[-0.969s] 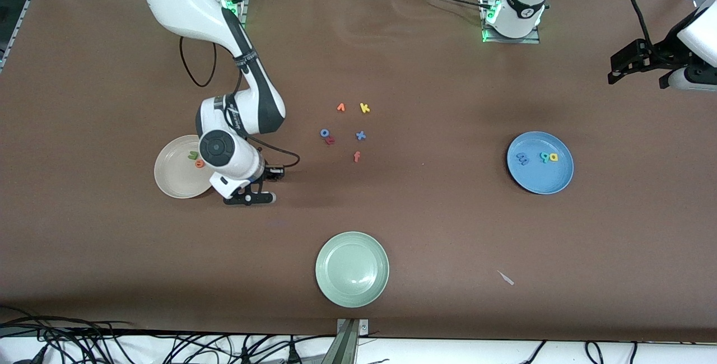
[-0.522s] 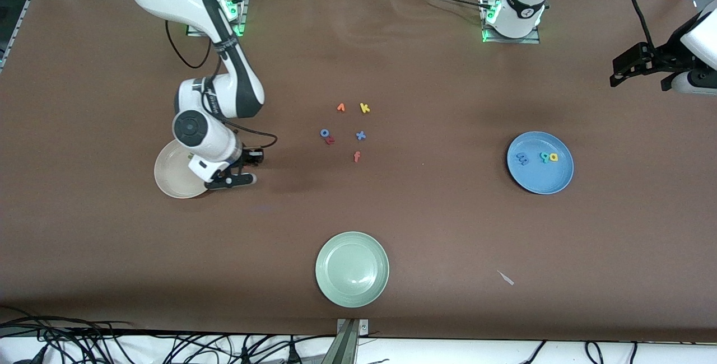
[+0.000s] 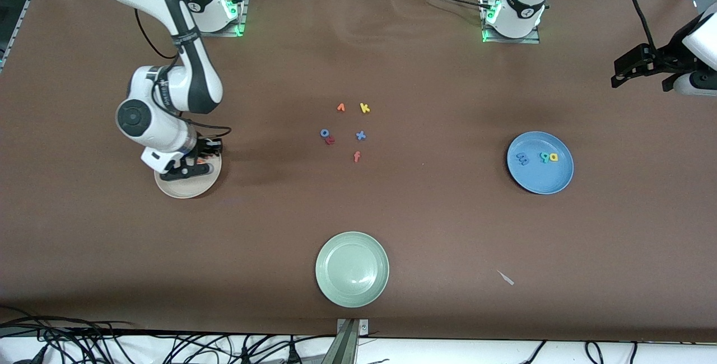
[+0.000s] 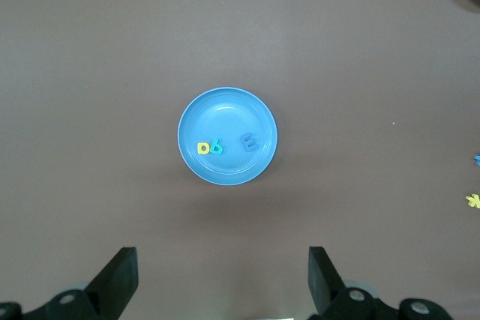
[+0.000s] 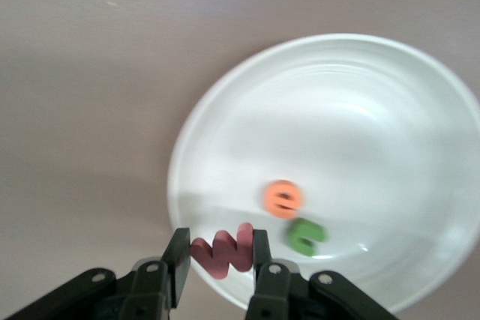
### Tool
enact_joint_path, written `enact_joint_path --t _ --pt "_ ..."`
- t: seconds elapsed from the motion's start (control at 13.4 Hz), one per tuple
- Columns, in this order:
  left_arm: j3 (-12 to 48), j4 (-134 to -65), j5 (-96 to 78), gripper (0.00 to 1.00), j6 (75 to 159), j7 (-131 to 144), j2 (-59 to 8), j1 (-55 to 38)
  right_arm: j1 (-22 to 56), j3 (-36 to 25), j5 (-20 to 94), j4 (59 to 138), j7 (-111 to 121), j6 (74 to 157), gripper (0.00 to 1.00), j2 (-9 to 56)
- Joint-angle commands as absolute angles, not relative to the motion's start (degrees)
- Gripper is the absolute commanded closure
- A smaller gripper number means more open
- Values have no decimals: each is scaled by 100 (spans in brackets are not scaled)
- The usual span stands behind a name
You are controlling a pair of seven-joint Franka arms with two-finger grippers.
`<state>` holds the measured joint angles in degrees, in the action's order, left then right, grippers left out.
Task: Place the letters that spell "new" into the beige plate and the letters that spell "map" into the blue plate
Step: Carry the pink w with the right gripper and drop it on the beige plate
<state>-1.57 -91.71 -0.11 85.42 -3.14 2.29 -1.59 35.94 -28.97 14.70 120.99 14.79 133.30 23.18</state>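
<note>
I'm carrying the last letter of "new" to its drop. The right end effector (image 5: 217, 256) is clamped on the red w (image 5: 223, 251) and hanging over the rim of the beige plate (image 3: 187, 187), at the right arm's end of the tabletop (image 3: 437, 229). The orange e (image 5: 283, 198) and green n (image 5: 306, 234) are already lying in that plate, just beside each other.

My call on the next move: I'm nudging further in over the plate's bare floor, clear of the e and n, lowering a little, then spreading the fingers so the w drops flat inside the rim.

Counting across the front view: one beige plate, two letters in it, a third in the grip. Six spare letters (image 3: 346, 129) are sitting loose mid-tabletop, not needed. One pale green plate (image 3: 352, 269), nothing visible in it. One blue plate (image 3: 540, 162) holding three: blue m (image 3: 522, 158), teal p (image 3: 543, 157), yellow a (image 3: 553, 157), so "map" looks done.

The left end effector (image 4: 221, 279) is waiting high over the tabletop near the blue plate, fingers wide apart, holding nothing.
</note>
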Motion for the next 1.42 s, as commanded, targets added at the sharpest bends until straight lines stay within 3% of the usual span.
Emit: enact_joint_path --t 0.0,0.07,0.22,0.45,0.82,1.34 --pt "-176 -8974 -132 0 8438 -290 132 -141 3595 -3128 1397 12129 1941 13263 63 2249" --pt "-176 -8974 -141 0 8438 -290 132 -141 3569 -3129 1397 12024 2003 13263 60 2372" --pt "-176 -8974 -141 0 8438 -273 132 -141 3560 -3129 1432 11901 1934 13254 0 2469" --pt "-176 -8974 -141 0 8438 87 132 -141 3586 -3120 1450 11769 1899 13071 0 2426" --pt "-176 -8965 -132 0 8438 97 132 -141 3665 -3076 1450 10680 942 11191 0 2435" --pt "-176 -8974 -132 0 8438 88 132 -141 4148 -3085 1415 9705 124 9591 0 2417"
